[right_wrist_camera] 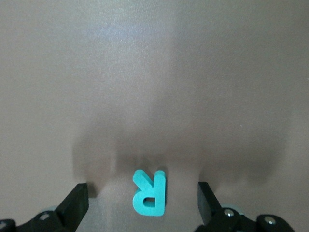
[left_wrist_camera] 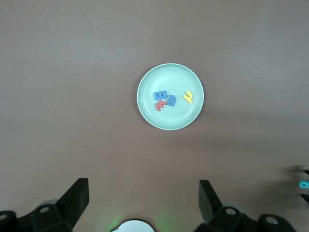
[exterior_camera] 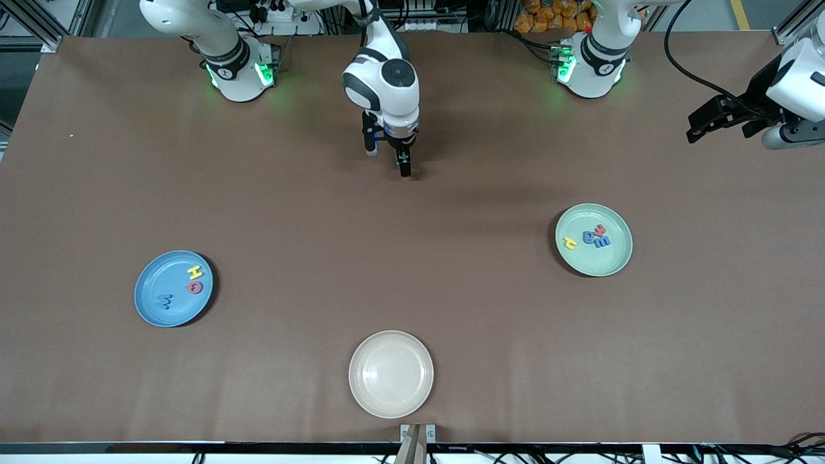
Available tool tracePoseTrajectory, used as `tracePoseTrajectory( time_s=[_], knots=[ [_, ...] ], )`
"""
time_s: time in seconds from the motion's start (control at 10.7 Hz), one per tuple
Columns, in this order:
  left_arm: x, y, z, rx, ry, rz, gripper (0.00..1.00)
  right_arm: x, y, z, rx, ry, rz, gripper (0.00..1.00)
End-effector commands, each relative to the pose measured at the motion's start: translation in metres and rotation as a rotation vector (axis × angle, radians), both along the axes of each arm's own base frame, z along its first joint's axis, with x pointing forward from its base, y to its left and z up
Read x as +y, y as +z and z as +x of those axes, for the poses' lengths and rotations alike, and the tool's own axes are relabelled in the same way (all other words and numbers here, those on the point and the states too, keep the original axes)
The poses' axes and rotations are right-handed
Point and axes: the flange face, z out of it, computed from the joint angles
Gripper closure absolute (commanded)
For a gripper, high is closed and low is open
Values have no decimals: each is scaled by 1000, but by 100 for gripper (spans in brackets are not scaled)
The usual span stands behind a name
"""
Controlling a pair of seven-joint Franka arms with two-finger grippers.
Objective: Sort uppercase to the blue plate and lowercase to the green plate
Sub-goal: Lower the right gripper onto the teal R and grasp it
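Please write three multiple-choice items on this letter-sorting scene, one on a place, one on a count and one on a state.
1. Where does the teal R lie?
A. On the blue plate
B. On the bare table between the right gripper's fingers
C. On the cream plate

2. How many letters lie on the green plate?
A. Two
B. Four
C. Six

3. How do the fingers of the right gripper stand?
A. Open, one on each side of the R
B. Shut on the R
C. Shut on a plate rim

Key: 1 B, since the right wrist view shows the R flat on the brown table between the two fingers. 2 B, since a yellow, a pinkish-red and two blue letters sit there. 3 A, since the fingers stand apart with gaps beside the R.

The left gripper waits open over the left arm's end of the table.
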Motion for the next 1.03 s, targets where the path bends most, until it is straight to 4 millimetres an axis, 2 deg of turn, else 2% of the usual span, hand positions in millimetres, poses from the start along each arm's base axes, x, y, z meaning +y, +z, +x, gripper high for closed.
tracePoseTrajectory(
  time_s=[0.0,0.09,0.19,0.28,0.37,0.65,0.84,0.93],
  knots=[
    [2,4,1,-10,-45,24,0,-1,-2,-3,6,-34,11,0],
    [5,4,2,-16,-42,25,0,-2,-2,-4,6,-30,9,13],
    [6,4,2,-18,-40,23,0,-1,-2,-4,6,-21,10,52],
    [7,4,2,-18,-41,24,0,1,-2,-6,7,5,11,99],
    [7,4,2,-19,-41,24,0,3,-1,-10,11,43,12,100],
    [6,6,4,-33,-41,22,0,2,2,-6,9,85,16,100],
    [7,5,4,-31,-39,20,0,-9,8,20,2,127,25,100],
    [9,5,4,-31,-36,20,0,-15,15,41,-8,156,38,100]
  ],
)
